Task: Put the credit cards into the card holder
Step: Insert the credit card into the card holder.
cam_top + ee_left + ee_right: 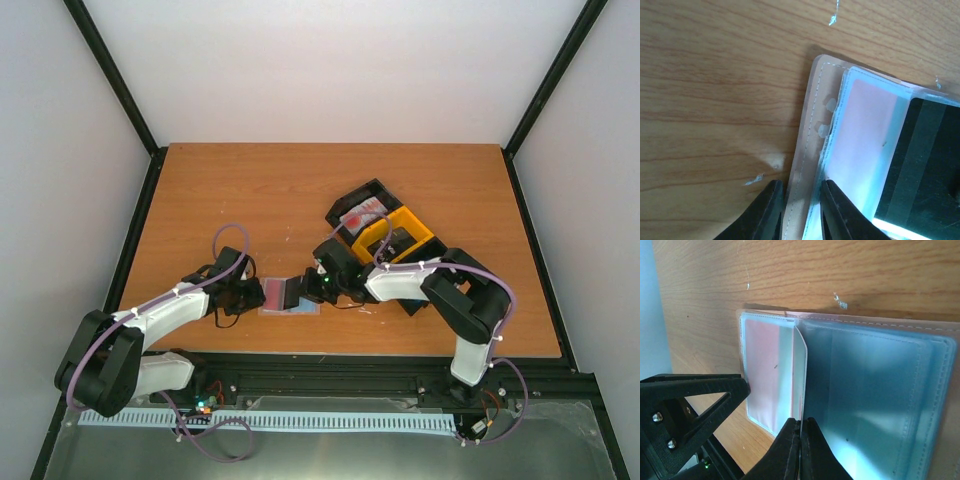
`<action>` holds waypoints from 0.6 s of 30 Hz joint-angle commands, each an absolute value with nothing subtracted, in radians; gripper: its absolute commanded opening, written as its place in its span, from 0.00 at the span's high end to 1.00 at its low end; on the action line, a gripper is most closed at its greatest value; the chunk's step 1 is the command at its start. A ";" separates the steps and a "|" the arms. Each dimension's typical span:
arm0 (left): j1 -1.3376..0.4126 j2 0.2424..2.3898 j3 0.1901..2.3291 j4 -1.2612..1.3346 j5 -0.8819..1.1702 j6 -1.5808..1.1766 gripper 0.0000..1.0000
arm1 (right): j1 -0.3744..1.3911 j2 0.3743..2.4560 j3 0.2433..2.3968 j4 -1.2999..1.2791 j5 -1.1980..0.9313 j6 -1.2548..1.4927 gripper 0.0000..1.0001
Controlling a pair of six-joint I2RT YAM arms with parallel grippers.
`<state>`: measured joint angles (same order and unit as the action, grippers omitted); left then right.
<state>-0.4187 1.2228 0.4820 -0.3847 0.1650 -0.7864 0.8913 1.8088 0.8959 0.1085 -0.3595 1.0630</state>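
— Where is the left arm (165, 310)?
— It starts by the near left corner, bends low, and reaches right along the near edge. The left gripper (243, 292) sits close to the middle of that edge.
— Are its fingers (771, 212) wide apart?
— No. They are close together, with the rim of the card holder (805, 150) pinched between them.
— And the right arm (440, 285)?
— It rises from the near edge on the right side, folds at the elbow and points left. The right gripper (312, 285) nearly meets the other one.
— Its fingers (785, 450)?
— Pressed tight on a thin sheet (799, 375). Maybe a card, maybe a pocket leaf; it shows edge-on.
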 commanded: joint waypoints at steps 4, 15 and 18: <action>-0.413 1.215 0.500 -0.402 0.160 -0.792 0.76 | 0.915 1.859 0.908 0.136 -0.354 1.128 0.97; -0.412 1.212 0.499 -0.403 0.161 -0.794 0.76 | 0.931 1.925 0.935 0.207 -0.401 1.137 0.95; -0.413 1.210 0.503 -0.403 0.161 -0.794 0.76 | 0.932 1.933 0.940 0.208 -0.406 1.134 0.94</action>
